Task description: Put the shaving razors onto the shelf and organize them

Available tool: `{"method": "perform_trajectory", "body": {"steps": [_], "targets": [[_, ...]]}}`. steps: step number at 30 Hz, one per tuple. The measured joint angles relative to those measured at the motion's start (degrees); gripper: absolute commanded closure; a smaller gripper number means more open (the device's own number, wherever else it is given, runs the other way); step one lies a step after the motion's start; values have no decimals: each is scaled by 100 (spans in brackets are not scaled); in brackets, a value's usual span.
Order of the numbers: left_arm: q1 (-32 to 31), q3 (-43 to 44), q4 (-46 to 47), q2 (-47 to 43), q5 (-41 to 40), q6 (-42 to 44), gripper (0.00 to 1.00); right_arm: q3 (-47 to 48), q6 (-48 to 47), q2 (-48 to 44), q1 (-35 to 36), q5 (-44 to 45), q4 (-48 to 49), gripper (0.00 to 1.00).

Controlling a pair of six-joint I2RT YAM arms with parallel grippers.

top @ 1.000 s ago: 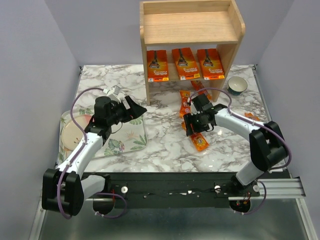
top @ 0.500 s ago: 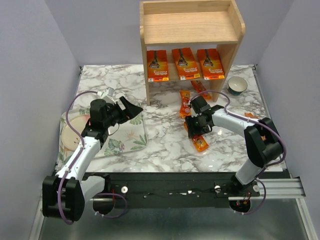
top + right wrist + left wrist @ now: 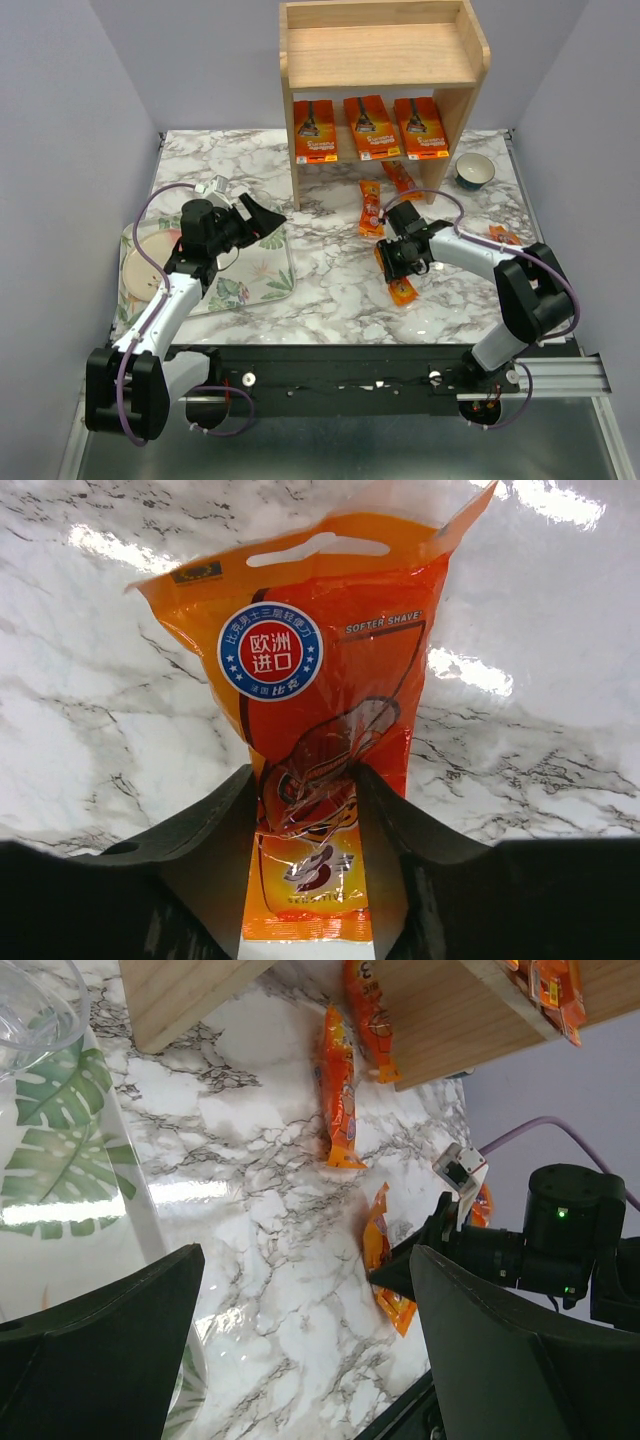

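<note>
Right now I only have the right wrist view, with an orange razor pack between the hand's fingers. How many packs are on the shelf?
Observer: Three wide razor packs stand side by side on the lower tier of the shelf.
Operator: Any loose ones elsewhere?
Observer: Two narrow packs lie flat just left of its right side panel.
Operator: And the other arm?
Observer: The left hand is open and holds nothing, near the far right corner of the leaf-print tray.

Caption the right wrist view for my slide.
Right gripper straddles a narrow bright-orange plastic razor pack lying on the white marble table.
</note>
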Motion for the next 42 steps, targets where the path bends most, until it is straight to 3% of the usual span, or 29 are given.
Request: {"method": "perform_trajectory", "body": {"steps": [4, 8, 15, 20, 24, 34, 38, 42], "targets": [[11, 0, -7, 0, 0, 11, 7, -2, -101, 0, -2, -4, 57, 78], [52, 0, -24, 2, 0, 55, 7, 133, -240, -46, 7, -144, -44, 91], [66, 101, -76, 131, -2, 131, 7, 1303, -645, -1019, 219, -588, -649, 98], [68, 278, -98, 293, -9, 269, 7, 2238, -809, -2190, 306, -861, -610, 100], [70, 417, -144, 369, -48, 411, 7, 3193, -896, -2380, 306, -625, -289, 99], [177, 590, -304, 424, -107, 780, 7, 5438, -1628, -1119, 55, 1648, 1292, 99], [352, 623, -348, 415, -125, 857, 7, 6282, -1620, -214, -474, 2065, 1300, 99], [586, 568, -343, 378, -133, 839, 7, 7696, -1576, 883, -901, 2181, 986, 99]]}}
